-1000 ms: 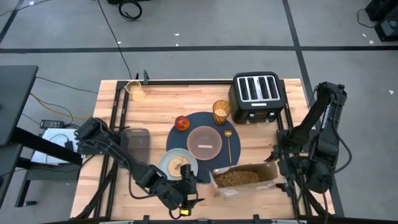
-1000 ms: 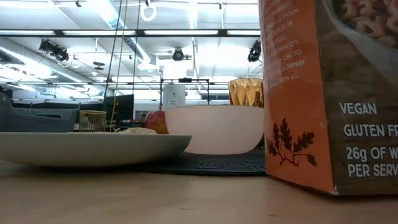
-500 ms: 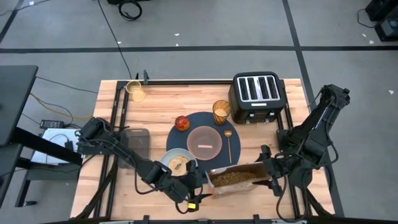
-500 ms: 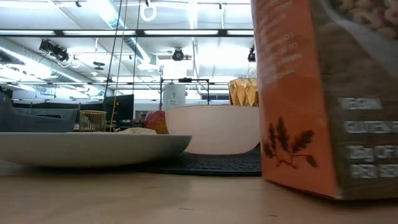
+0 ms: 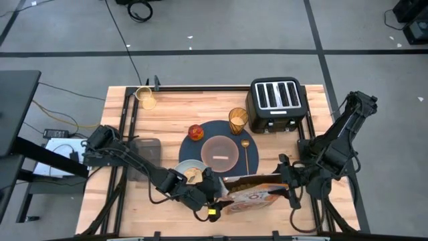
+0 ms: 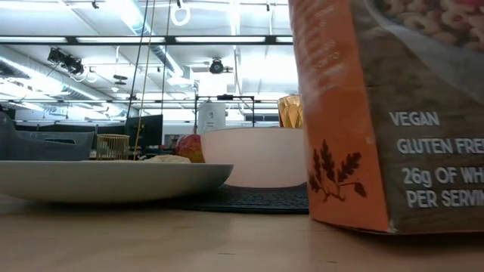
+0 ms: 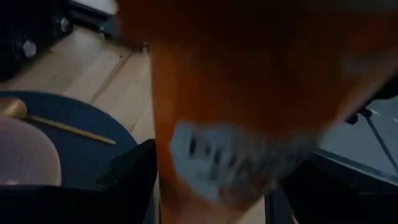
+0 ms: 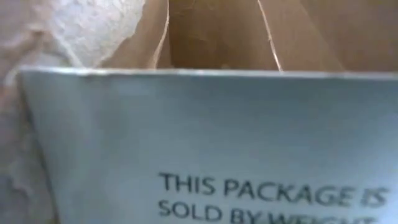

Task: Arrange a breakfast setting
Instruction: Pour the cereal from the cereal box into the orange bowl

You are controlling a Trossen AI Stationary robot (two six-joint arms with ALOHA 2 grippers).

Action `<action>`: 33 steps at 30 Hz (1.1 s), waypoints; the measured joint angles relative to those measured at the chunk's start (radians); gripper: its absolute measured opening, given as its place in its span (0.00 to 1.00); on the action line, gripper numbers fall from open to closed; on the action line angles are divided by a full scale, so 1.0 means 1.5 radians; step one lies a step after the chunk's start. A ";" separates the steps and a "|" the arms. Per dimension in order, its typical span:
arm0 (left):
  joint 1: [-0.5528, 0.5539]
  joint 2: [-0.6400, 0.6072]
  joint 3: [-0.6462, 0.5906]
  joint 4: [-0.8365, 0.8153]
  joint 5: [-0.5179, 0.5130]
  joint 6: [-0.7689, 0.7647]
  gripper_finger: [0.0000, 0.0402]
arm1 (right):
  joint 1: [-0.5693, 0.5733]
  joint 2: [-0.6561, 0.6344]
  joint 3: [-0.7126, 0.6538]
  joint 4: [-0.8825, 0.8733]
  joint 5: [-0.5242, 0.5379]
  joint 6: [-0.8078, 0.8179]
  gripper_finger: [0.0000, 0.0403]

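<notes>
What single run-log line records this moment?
left gripper: open around cereal box end | right gripper: at its other end | bowl: on placemat

Cereal box (image 6: 393, 113) reads "VEGAN", "GLUTEN FREE", "THIS PACKAGE IS SOLD BY".

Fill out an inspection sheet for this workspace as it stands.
Surface: wooden table, partly bare toward the far side.
Job's things: placemat under bowl and spoon; apple, amber glass, plate with bread at its edges.
Clutter: toaster, cereal box, grey tray, small cup.
Grippers: left pincer and right pincer at opposite ends of the box.
Cables: black lead across the floor.
Surroundings: dark side desk at left, lab room beyond.
</notes>
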 joint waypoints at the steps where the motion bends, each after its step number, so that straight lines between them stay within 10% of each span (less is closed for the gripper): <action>1: 0.002 0.000 0.000 0.007 0.000 0.010 0.78 | -0.004 0.000 0.000 0.000 -0.001 0.000 0.61; 14: 0.031 0.001 0.000 0.051 -0.035 0.032 0.75 | -0.035 0.001 0.000 0.046 -0.018 -0.038 0.61; 33: 0.031 -0.088 -0.002 0.076 -0.029 0.097 0.03 | -0.029 -0.005 0.221 -0.055 -0.010 -0.161 0.74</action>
